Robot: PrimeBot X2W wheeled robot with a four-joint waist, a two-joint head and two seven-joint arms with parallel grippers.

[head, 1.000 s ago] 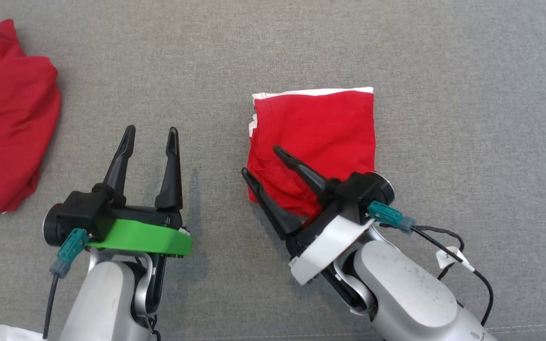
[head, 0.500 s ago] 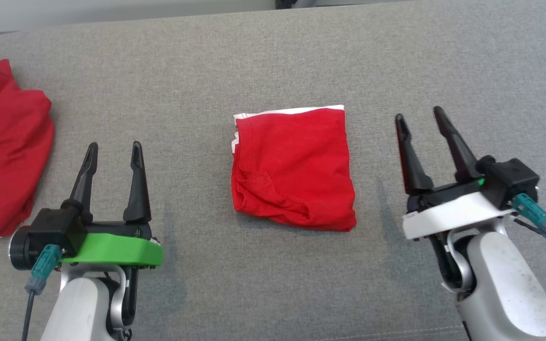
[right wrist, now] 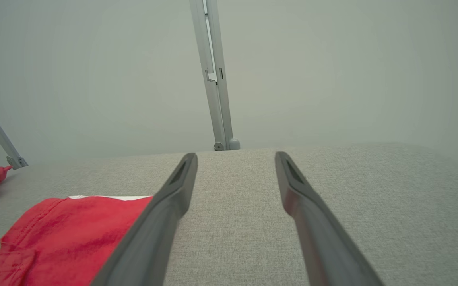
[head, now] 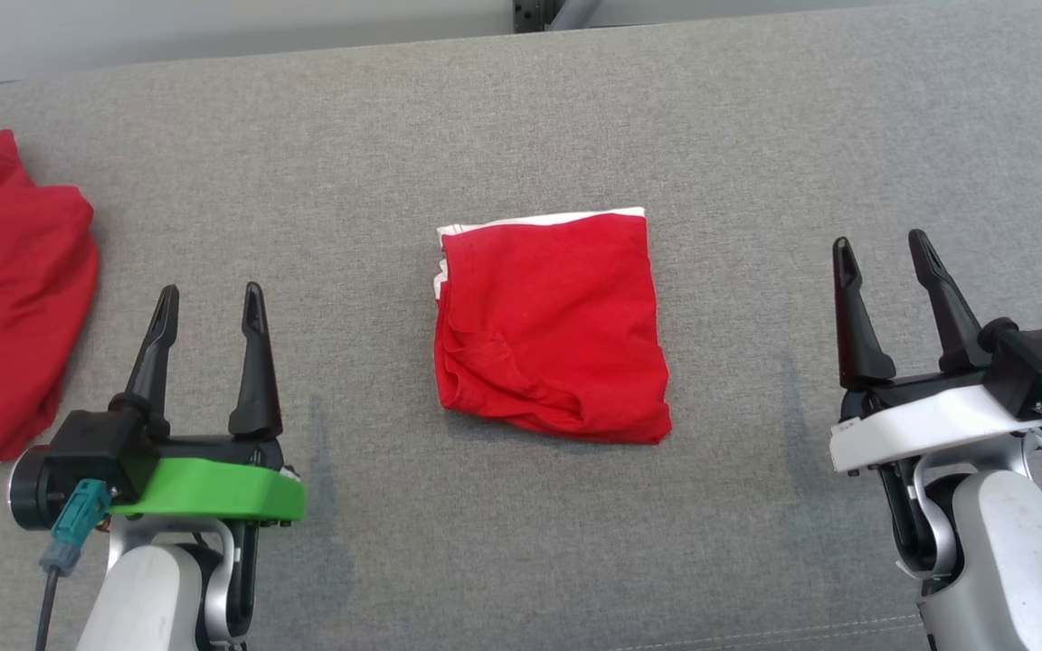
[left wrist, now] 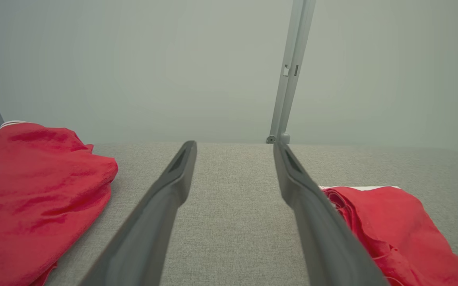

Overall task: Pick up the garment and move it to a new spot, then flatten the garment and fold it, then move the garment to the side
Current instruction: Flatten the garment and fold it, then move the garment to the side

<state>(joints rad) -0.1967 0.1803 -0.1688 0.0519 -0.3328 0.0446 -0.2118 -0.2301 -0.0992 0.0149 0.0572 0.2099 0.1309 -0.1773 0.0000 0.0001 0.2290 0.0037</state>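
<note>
**Item 1, folded garment** [head: 553, 325]: red and roughly square, with a white strip along its far edge. It lies flat near the middle of the grey padded surface [head: 756, 136], between your two grippers and touching neither.

**Item 2, left gripper** [head: 211, 291]: green collar, fingers spread wide, nothing held. In its wrist view you see bare grey cloth in the gap.

**Item 3, right gripper** [head: 880, 241]: white collar, fingers also spread wide and empty. It is well apart from the garment's right edge.

**Item 4, second red garment** [head: 5, 298]: a loose, rumpled heap at the far left of the surface, cut off by the head view's left edge. It lies near the outer side of your left gripper, not touching it.

**Item 5, metal post** [right wrist: 213, 71]: upright, just behind the far edge of the surface, against a pale wall.

**Open room:** you have bare surface to the right of the folded garment, around and beyond your right gripper. There is another bare stretch between the folded garment and the heap, where your left gripper sits. The far edge rounds off at its left corner.
</note>
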